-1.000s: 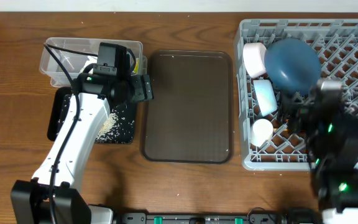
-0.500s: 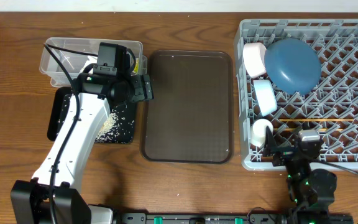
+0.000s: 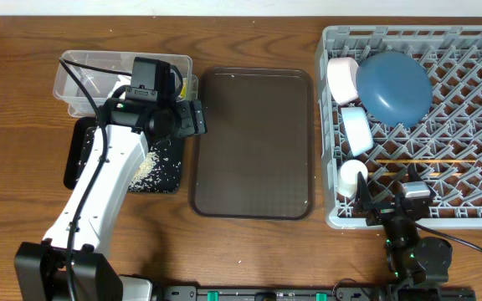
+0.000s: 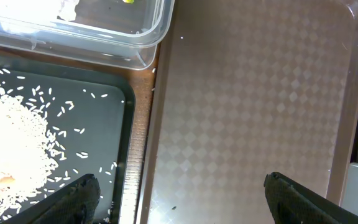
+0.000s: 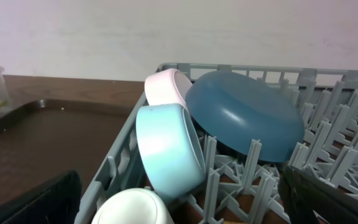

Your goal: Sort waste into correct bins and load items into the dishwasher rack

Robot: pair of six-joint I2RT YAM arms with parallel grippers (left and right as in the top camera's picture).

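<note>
The dishwasher rack holds the blue bowl, a pale pink bowl, a light blue bowl, the white cup and chopsticks. My right gripper is open at the rack's front edge. Its wrist view looks past the cup and light blue bowl to the blue bowl. My left gripper is open and empty over the seam between the black tray and the brown tray. Rice lies on the black tray. The clear tub holds tissue and a yellow wrapper.
The dark brown serving tray lies bare between the bins and the rack. Loose rice grains are scattered on the black tray. The left arm stretches over the black tray from the front edge.
The right arm has pulled back from above the rack to the table's front edge, uncovering the chopsticks and the rack floor. The left arm has not moved.
</note>
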